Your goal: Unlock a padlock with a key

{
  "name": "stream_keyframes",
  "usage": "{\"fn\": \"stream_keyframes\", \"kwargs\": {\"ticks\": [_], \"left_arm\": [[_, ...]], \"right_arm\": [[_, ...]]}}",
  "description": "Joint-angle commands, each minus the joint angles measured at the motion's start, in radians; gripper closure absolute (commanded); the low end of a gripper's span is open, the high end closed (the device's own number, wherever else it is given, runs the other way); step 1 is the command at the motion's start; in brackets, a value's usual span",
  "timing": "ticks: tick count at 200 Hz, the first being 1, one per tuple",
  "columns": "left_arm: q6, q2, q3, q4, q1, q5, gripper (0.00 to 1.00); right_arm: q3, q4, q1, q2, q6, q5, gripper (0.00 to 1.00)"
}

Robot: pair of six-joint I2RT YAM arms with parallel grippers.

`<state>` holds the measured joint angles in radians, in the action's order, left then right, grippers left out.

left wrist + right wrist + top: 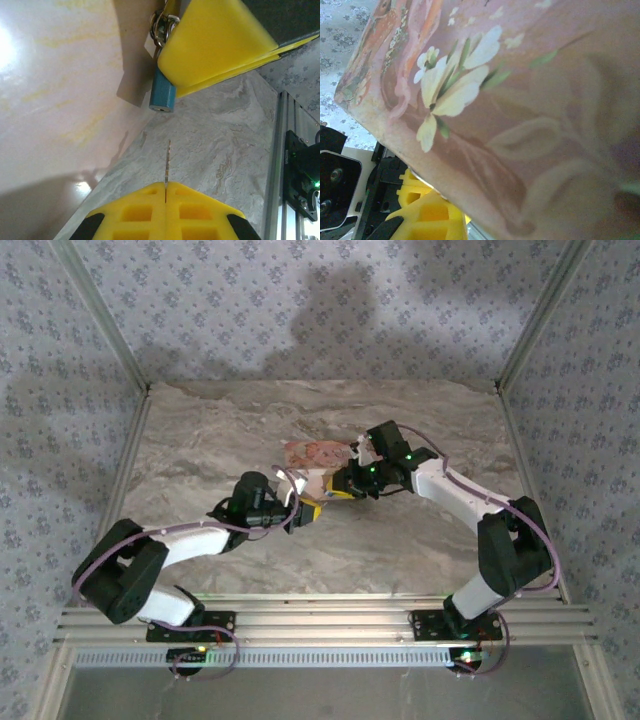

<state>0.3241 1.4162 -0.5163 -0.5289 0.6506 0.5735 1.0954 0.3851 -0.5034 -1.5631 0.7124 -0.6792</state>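
Note:
The left wrist view has my left gripper (165,184) shut on the key (167,160), whose thin blade stands edge-on out of the yellow pads. It points at the padlock (162,95) with a gap between them. The padlock's teal-blue body hangs out below the yellow pads of my right gripper (345,490), which is shut on it. Its metal shackle (163,26) shows beside those pads. From above, my left gripper (305,510) faces the right one at mid-table, close to the pink box (310,455).
The pink flower-printed box (520,100) lies right behind both grippers and close in front of the right wrist camera, over one yellow finger (427,215). Marble tabletop (400,540) lies open around them. Aluminium rails (330,625) run along the near edge.

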Motion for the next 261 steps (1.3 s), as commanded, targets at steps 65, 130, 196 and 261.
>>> {"fn": "stream_keyframes", "kwargs": {"ticks": [65,130,196,261], "left_arm": [[-0.016,0.007,-0.032,-0.062,0.008,-0.031,1.0],[-0.016,-0.002,-0.028,-0.064,0.01,-0.045,1.0],[-0.016,-0.005,-0.028,-0.069,0.01,-0.061,1.0],[-0.015,-0.01,-0.031,-0.07,0.009,-0.077,1.0]], "right_arm": [[-0.008,-0.051,0.005,0.038,0.005,-0.041,1.0],[-0.009,-0.053,0.002,0.038,0.006,-0.042,1.0],[-0.011,-0.064,-0.001,0.032,0.012,-0.041,1.0],[-0.006,-0.065,-0.004,0.029,0.015,-0.042,1.0]]}}
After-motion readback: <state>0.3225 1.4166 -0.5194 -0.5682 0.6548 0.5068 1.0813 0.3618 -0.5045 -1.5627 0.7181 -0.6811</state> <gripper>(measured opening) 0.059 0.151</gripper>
